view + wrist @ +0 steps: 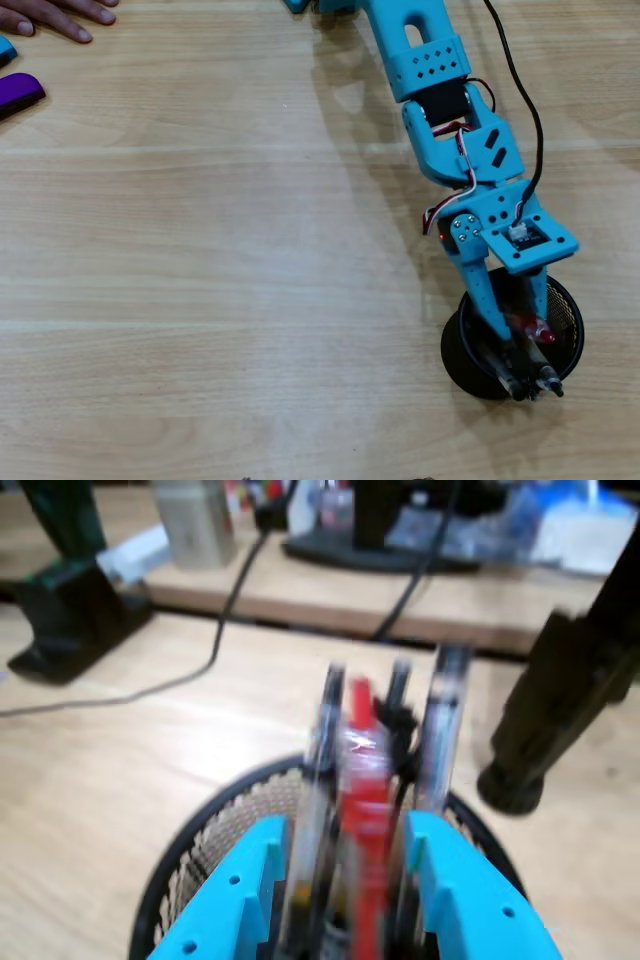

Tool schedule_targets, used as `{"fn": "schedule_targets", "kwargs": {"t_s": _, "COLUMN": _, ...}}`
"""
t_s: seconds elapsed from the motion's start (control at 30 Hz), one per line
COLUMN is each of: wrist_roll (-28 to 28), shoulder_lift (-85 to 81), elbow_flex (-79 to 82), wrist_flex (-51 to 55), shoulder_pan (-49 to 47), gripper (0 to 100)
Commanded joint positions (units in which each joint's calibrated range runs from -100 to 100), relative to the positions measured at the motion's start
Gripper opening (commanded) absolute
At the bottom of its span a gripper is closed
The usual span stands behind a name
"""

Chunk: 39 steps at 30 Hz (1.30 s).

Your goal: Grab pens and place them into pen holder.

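The black wire-mesh pen holder (455, 365) stands at the lower right of the overhead view; its rim also shows in the wrist view (200, 830). Several pens stand in it, leaning on the far rim: a red one (365, 770) (535, 330), a black one (400, 700), a clear one (445, 720) and a grey-and-clear one (328, 720). My blue gripper (520, 330) (345, 825) hangs over the holder. Its jaws are apart on either side of the pens. The wrist view is blurred.
A hand (60, 15), a purple rounded object (18, 92) and a blue item (5, 48) lie at the table's top left. A black cable (520, 90) runs along the arm. A black stand (560, 710) is beyond the holder.
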Motion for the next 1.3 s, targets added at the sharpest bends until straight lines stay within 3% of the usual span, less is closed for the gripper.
{"fn": "schedule_targets", "kwargs": {"t_s": 0.0, "wrist_roll": 0.8, "shoulder_lift": -2.1, "elbow_flex": -0.6, "wrist_flex": -8.2, "shoulder_pan": 0.4, "gripper": 14}}
{"fn": "schedule_targets", "kwargs": {"t_s": 0.07, "wrist_roll": 1.2, "shoulder_lift": -2.2, "elbow_flex": -2.8, "wrist_flex": -8.0, "shoulder_pan": 0.6, "gripper": 14}}
{"fn": "schedule_targets", "kwargs": {"t_s": 0.2, "wrist_roll": 7.4, "shoulder_lift": -7.3, "elbow_flex": -7.4, "wrist_flex": -2.7, "shoulder_pan": 0.4, "gripper": 14}}
{"fn": "schedule_targets", "kwargs": {"t_s": 0.27, "wrist_roll": 10.9, "shoulder_lift": -12.6, "elbow_flex": -9.0, "wrist_flex": 10.0, "shoulder_pan": 0.2, "gripper": 13}}
{"fn": "schedule_targets", "kwargs": {"t_s": 0.47, "wrist_roll": 25.6, "shoulder_lift": -34.1, "elbow_flex": -8.5, "wrist_flex": 63.8, "shoulder_pan": 1.1, "gripper": 10}}
{"fn": "schedule_targets", "kwargs": {"t_s": 0.6, "wrist_roll": 37.0, "shoulder_lift": -51.0, "elbow_flex": 8.8, "wrist_flex": 84.1, "shoulder_pan": 3.8, "gripper": 11}}
{"fn": "schedule_targets", "kwargs": {"t_s": 0.67, "wrist_roll": 39.7, "shoulder_lift": -61.5, "elbow_flex": 22.6, "wrist_flex": 86.4, "shoulder_pan": 4.2, "gripper": 11}}
{"fn": "schedule_targets", "kwargs": {"t_s": 0.97, "wrist_roll": 39.8, "shoulder_lift": -107.4, "elbow_flex": 81.8, "wrist_flex": 82.9, "shoulder_pan": 9.2, "gripper": 11}}
{"fn": "schedule_targets", "kwargs": {"t_s": 1.13, "wrist_roll": 40.3, "shoulder_lift": -134.3, "elbow_flex": 98.1, "wrist_flex": 89.4, "shoulder_pan": 5.4, "gripper": 9}}
{"fn": "schedule_targets", "kwargs": {"t_s": 1.27, "wrist_roll": 40.3, "shoulder_lift": -132.4, "elbow_flex": 96.2, "wrist_flex": 89.9, "shoulder_pan": 0.0, "gripper": 5}}
